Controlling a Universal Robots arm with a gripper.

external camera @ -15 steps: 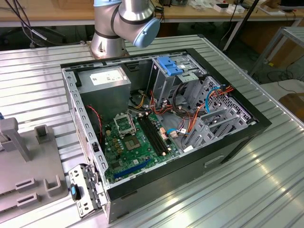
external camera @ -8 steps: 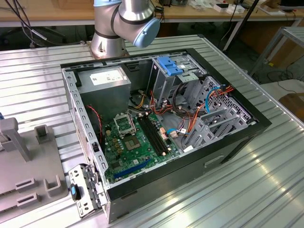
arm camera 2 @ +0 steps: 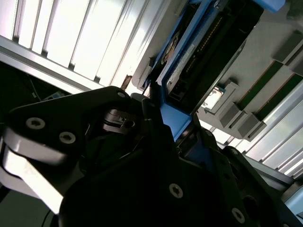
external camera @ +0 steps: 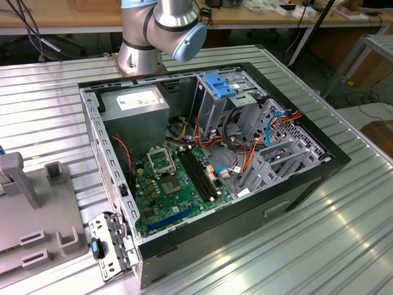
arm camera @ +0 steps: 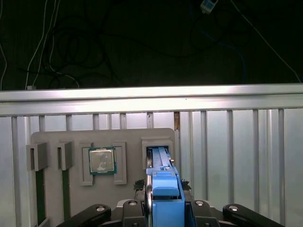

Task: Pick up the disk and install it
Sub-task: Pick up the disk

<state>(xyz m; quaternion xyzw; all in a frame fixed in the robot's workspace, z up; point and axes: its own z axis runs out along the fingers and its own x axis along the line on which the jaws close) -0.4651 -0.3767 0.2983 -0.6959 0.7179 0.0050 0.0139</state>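
Exterior view: open black PC case (external camera: 331, 165) is laid on its side on the ribbed aluminium table (external camera: 307, 246), so the board and the metal drive cage (external camera: 224, 107) can be reached from above. Grey plastic parts tray (external camera: 37, 209) is parked at the exterior view's left, just beside the case. Silver-and-blue robot arm (external camera: 166, 24) is mounted behind the case.

Second wrist view: black gripper (arm camera 2: 175, 125) is seen clamped narrow on the flat dark-metal disk w/ white label and blue plastic carrier frame (arm camera 2: 189, 52). Disk is held on edge, prob. so it can be drawn straight along its slot. It's not yet clear of the tray.

First wrist view: gripper (arm camera: 164, 189) is centred on the disk (arm camera: 158, 158), jaws against both frame sides. Disk's far end sits at an upright slot in the tray (arm camera: 128, 137); the slot keeps the frame edges presented for gripping. Square CPU chip (arm camera: 102, 161) is in the adjacent pocket, two green memory sticks (arm camera: 40, 189) in slots beyond. Judged: pick stage, disk well apart from the case.
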